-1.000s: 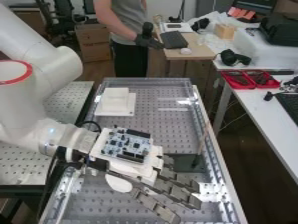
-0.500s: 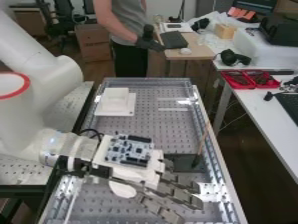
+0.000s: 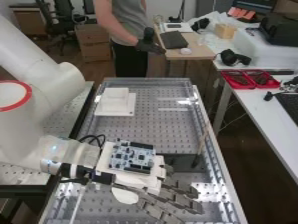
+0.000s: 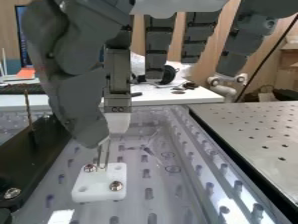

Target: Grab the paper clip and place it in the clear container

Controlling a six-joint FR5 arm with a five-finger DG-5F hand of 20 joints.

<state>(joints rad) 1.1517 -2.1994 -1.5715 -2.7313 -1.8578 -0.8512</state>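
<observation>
The hand (image 3: pixel 149 185) is low over the near part of the bench in the high view, its fingers extended toward the lower right. In the wrist view the hand (image 4: pixel 73 85) hangs with mostly straight fingers, thumb tip close beside one pale-tipped finger. Just below these two tips a thin metal wire piece, seemingly the paper clip (image 4: pixel 102 154), stands upright at a small white block (image 4: pixel 100 184) with screws. Its top end is close to the thumb tip; whether they touch is unclear. I cannot single out the clear container with certainty.
A dark box (image 3: pixel 185 161) with a thin upright stick (image 3: pixel 201 142) is beside the fingers. A white stepped block (image 3: pixel 115 102) sits farther along the perforated bench (image 3: pixel 149 137), which has transparent raised edges. Beyond the far end, a person's gloved hand rests near a side table.
The hand and wrist have moved slightly toward the bench's near end, lower in the high view. The fingers look about as extended as before.
</observation>
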